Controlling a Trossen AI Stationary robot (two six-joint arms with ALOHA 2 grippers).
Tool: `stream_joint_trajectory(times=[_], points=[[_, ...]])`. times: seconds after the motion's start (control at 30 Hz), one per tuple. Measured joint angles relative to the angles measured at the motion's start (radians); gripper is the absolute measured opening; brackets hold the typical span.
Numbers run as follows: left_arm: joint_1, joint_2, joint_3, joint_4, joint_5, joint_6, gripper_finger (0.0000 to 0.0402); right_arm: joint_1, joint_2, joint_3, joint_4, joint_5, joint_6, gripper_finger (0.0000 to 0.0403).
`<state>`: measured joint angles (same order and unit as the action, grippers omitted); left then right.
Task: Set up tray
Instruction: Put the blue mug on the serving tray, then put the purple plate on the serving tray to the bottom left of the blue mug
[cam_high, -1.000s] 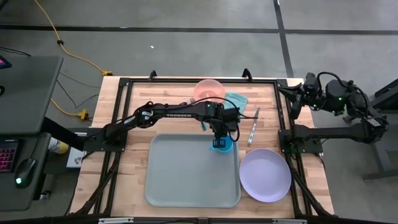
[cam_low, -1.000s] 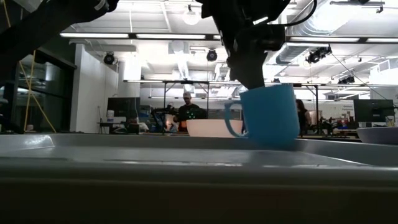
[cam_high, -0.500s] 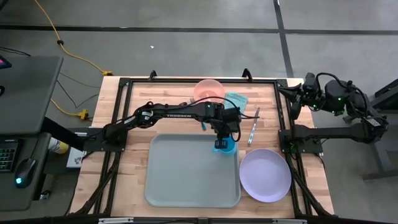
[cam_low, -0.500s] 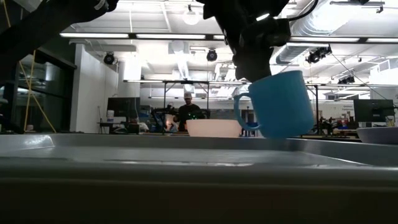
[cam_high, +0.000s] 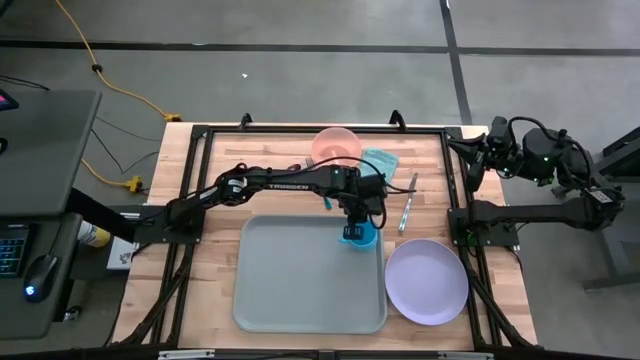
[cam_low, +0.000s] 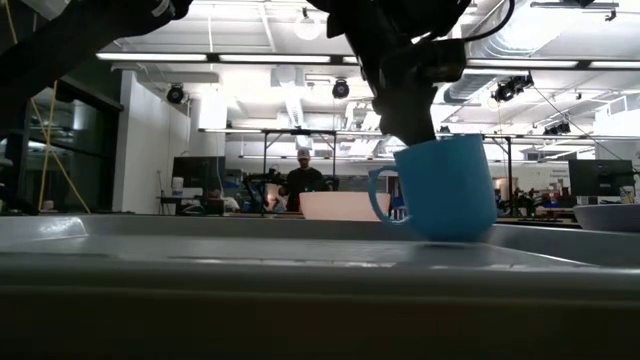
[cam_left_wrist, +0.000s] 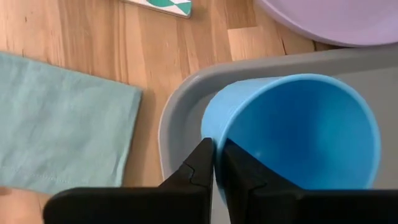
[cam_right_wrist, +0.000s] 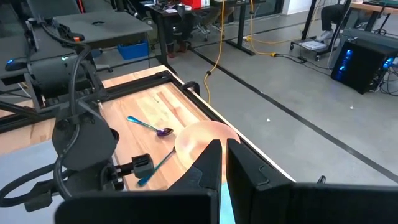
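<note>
The tray (cam_high: 300, 275) lies on the near middle of your wooden table (cam_high: 210, 180). Your left gripper (cam_left_wrist: 217, 165) pinches the rim of a blue mug (cam_high: 362, 234) at the tray's far right corner. Your right gripper (cam_right_wrist: 222, 163), fingers closed and empty, waits at the table's far right.

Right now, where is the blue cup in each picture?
High view: the blue cup sits at the tray's far right corner, under the left hand.
Low view: right of centre.
Left wrist view: fills the lower right.
Right wrist view: not visible.
Shared landmark: the tray's rim.
</note>
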<state>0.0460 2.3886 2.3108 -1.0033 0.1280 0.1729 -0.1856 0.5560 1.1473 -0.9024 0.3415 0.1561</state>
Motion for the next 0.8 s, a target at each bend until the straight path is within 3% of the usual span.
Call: stream_joint_trajectory(times=[0.8], points=[[0.006,0.0,0.0,0.002,-0.013,0.032,0.0183,0.0,0.0,0.0,0.0,-0.001,0.0,0.0]])
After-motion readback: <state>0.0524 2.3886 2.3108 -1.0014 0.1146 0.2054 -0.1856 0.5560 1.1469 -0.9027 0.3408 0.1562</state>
